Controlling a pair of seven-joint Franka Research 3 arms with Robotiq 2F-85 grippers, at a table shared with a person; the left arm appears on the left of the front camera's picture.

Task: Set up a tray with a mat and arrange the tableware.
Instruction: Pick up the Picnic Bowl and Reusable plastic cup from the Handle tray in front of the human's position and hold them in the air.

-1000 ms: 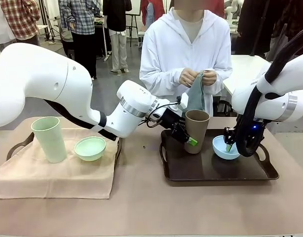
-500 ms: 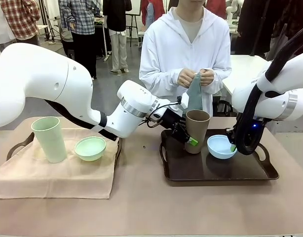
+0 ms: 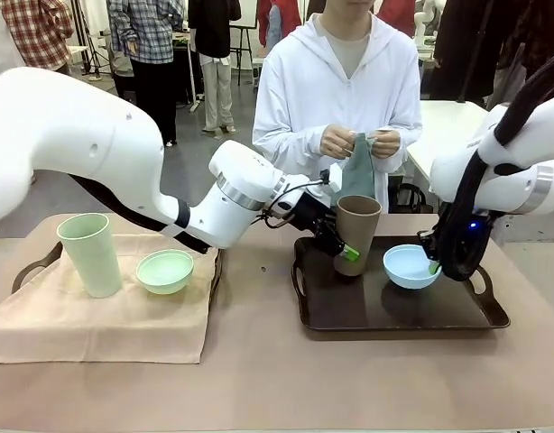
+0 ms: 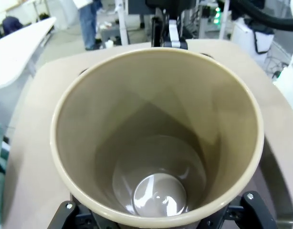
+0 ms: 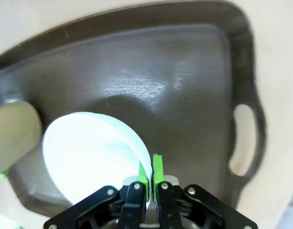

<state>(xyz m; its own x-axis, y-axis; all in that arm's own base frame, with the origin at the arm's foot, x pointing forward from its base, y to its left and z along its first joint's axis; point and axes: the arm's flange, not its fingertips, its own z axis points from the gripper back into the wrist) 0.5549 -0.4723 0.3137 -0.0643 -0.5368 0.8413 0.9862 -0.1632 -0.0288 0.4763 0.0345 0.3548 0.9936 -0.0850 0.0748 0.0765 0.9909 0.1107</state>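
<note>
pinching thin rim of matte pale blue bowl (image 5: pixel 89 152), right fingers (image 5: pixel 157 168).

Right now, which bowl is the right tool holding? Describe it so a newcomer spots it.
Find the dark brown tray on the table's right half. Above it, lifted, the right tool pinches the pale blue bowl by its rim, beside the brown tumbler. The other bowl is mint green.
</note>
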